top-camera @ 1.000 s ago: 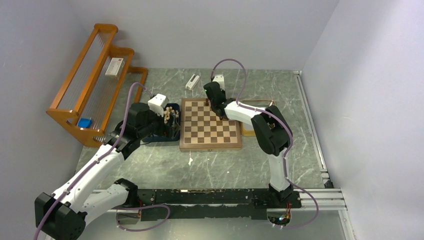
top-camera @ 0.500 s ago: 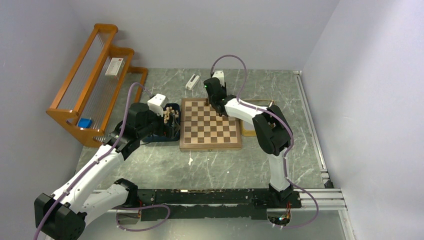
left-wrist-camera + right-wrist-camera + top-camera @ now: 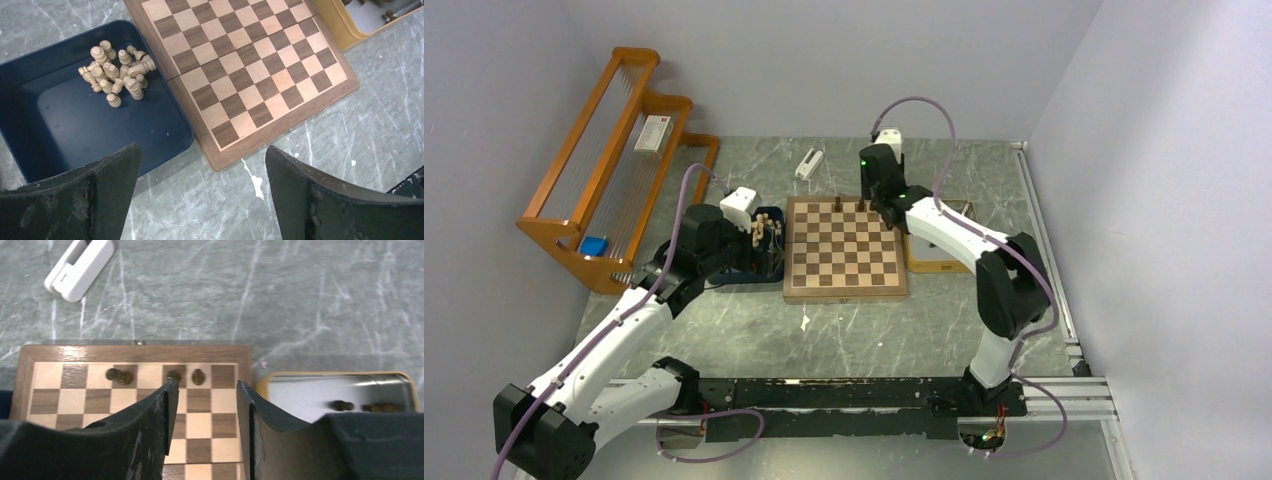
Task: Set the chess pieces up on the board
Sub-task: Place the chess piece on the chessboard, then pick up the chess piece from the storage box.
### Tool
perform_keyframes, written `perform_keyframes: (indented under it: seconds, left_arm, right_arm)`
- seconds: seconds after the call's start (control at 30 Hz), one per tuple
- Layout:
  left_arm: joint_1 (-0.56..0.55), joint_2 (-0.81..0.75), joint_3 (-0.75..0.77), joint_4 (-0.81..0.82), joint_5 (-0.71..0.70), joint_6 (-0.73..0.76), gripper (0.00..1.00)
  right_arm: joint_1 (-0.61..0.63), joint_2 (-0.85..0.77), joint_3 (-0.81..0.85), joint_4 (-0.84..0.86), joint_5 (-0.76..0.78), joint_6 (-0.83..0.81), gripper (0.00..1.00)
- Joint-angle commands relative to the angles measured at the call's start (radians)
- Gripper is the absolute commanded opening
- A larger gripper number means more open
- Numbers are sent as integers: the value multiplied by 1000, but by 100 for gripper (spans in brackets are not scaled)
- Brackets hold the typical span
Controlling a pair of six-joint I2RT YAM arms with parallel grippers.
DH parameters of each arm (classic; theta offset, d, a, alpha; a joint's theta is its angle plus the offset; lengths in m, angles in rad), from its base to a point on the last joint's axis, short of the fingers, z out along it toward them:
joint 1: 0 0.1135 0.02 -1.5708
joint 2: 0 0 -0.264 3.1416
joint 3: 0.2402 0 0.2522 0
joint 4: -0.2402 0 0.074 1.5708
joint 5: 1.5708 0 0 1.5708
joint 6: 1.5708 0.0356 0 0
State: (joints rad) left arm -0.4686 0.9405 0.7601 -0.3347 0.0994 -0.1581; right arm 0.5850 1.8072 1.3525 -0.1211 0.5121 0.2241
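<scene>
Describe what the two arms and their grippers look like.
The left arm and right arm have white links and bulky black joints, each trailed by a looping mauve cable. A white camera box tops each wrist; a green light glows on the right. The left gripper and right gripper have broad, scuffed matte-black fingers.

From high behind the robot, the fixed camera looks down over the whole grey marbled table (image 3: 904, 330). The left wrist camera hangs close above the near-left corner of the checked wooden chessboard (image 3: 250, 65), the right wrist camera above its far-right corner. All 3 views share the board.
</scene>
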Motion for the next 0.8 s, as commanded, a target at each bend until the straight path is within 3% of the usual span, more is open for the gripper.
perform_keyframes:
  seconds: [0.0, 0.3, 0.47, 0.77]
  left_arm:
    - [-8, 17, 53, -20, 57, -12, 98]
    - [-10, 34, 44, -29, 134, 34, 98]
    - [-15, 1, -22, 26, 130, 34, 98]
    - [-43, -18, 4, -13, 45, 53, 98]
  right_arm:
    - [-58, -93, -65, -73, 4, -8, 49]
    - [-231, -209, -199, -169, -105, -6, 44]
    - [-353, -195, -238, -192, -156, 1, 41]
    - [-466, -139, -265, -159, -213, -23, 39]
